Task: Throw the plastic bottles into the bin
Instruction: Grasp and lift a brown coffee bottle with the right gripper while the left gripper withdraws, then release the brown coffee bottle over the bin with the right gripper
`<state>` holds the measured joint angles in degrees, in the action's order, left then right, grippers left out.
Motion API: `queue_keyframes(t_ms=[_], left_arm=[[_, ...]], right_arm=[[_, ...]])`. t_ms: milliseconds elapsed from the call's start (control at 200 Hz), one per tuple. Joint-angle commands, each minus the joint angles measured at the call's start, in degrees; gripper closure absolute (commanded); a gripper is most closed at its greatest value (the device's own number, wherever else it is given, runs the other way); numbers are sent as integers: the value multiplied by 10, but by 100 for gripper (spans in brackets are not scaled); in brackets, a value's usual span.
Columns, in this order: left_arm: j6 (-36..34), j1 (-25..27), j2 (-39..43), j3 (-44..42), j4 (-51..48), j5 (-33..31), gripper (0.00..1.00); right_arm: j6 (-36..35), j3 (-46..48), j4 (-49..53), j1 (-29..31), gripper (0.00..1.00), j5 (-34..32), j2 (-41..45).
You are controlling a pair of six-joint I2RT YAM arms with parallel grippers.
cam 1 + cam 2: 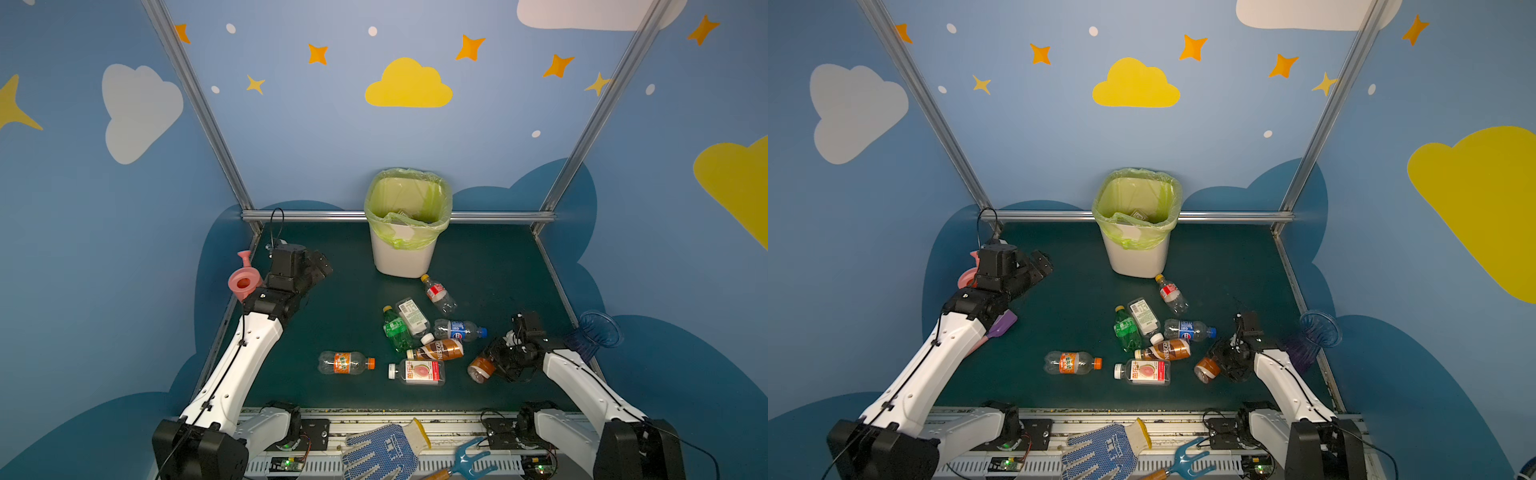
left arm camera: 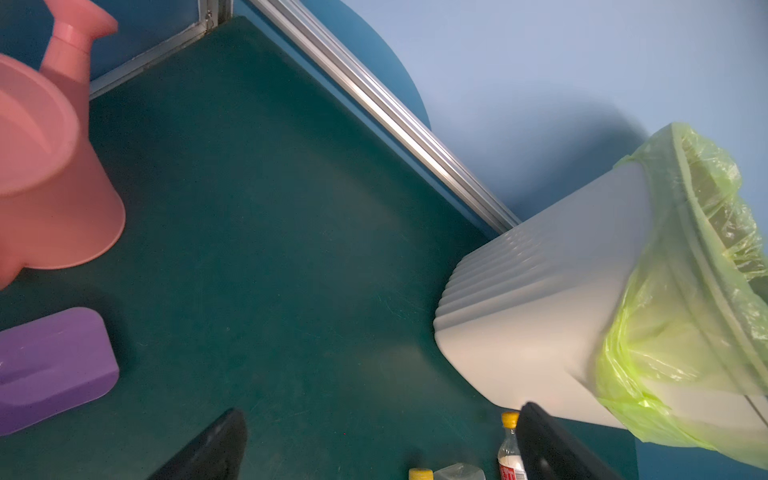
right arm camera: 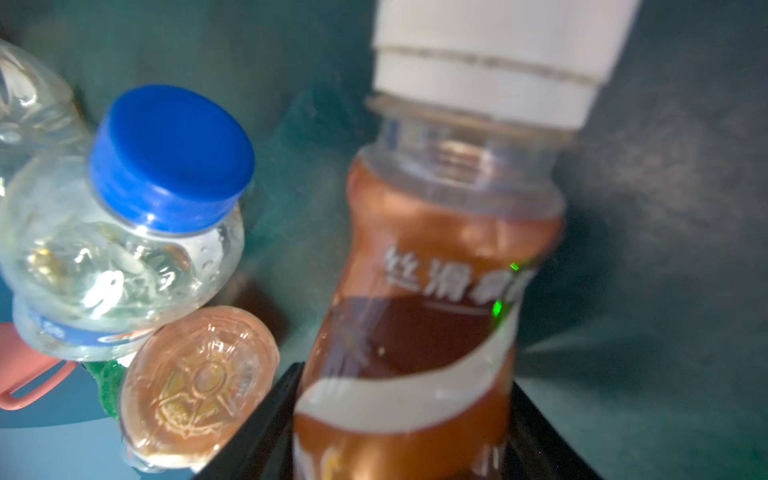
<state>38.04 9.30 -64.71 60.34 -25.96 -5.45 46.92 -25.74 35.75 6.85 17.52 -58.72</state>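
My right gripper is closing on a brown coffee bottle with a white cap; a black finger is on each side of its body. In both top views that bottle lies low at the mat's right front. Several plastic bottles lie in mid-mat: a green one, a blue-capped one, a second brown one, an orange-labelled one. The white bin with its yellow-green bag stands at the back. My left gripper hangs open and empty left of the bin.
A pink watering can stands at the left edge by my left arm, with a purple toy shovel beside it. A blue ribbed vase sits at the right edge. A dotted glove and a blue hand fork lie on the front rail.
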Motion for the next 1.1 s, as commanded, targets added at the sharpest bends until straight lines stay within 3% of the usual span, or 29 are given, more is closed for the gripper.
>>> queue_keyframes(t_ms=[0,105,345,476,616,741,866,956,1096], left_arm=[[7,-10,13,-5,-12,-4,0],[8,-18,18,-10,-15,0,0],[23,-34,23,-37,-15,4,0],[29,-48,21,-61,-8,10,0],[31,-67,12,-82,-2,24,0],[39,-81,5,-96,-12,23,0],[43,-92,4,-118,-16,18,0],[44,-96,5,-135,-10,23,0],[53,-97,1,-145,-7,34,0]], right_arm=[[1,9,-14,3,43,-5,-7],[0,6,-8,3,50,-8,1],[-19,-94,36,1,52,-55,57],[-103,-265,51,-30,50,-84,40],[-163,-505,39,-92,49,-57,-36],[-159,-689,-12,-111,47,-58,-95],[-122,-792,-77,-111,47,-47,-142],[-73,-797,-164,-93,48,-31,-173],[-83,-856,-204,24,47,-11,-303]])
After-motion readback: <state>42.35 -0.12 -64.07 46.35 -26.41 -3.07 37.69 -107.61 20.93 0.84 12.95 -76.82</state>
